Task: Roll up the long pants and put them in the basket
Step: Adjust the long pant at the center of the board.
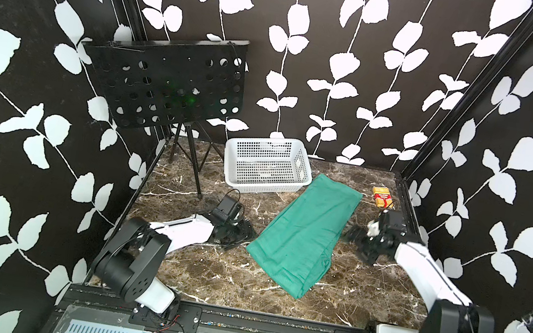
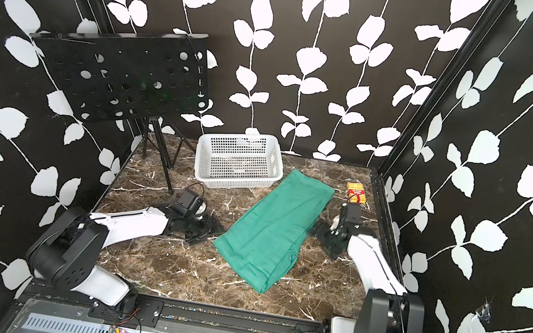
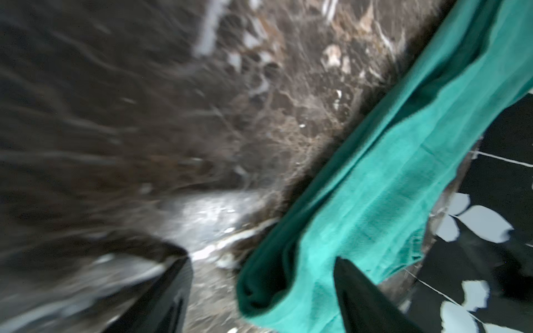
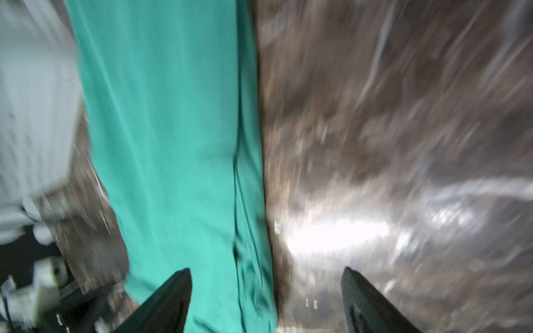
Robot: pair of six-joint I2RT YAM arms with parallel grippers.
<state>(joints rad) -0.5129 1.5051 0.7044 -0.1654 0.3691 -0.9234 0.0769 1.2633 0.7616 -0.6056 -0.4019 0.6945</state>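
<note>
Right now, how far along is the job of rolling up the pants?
Done: the pants lie flat on the table, apparently folded leg over leg. In hand: nothing; the left gripper and right gripper stand open at either side of them. Left: all the rolling; neither end is curled over yet.

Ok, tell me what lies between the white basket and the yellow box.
The far end of the long pants lies between white basket and yellow box, plain in both top views.

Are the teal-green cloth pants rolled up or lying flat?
Flat. The teal-green cloth pants lie folded lengthwise on the marble table; no roll shows at either end.
</note>
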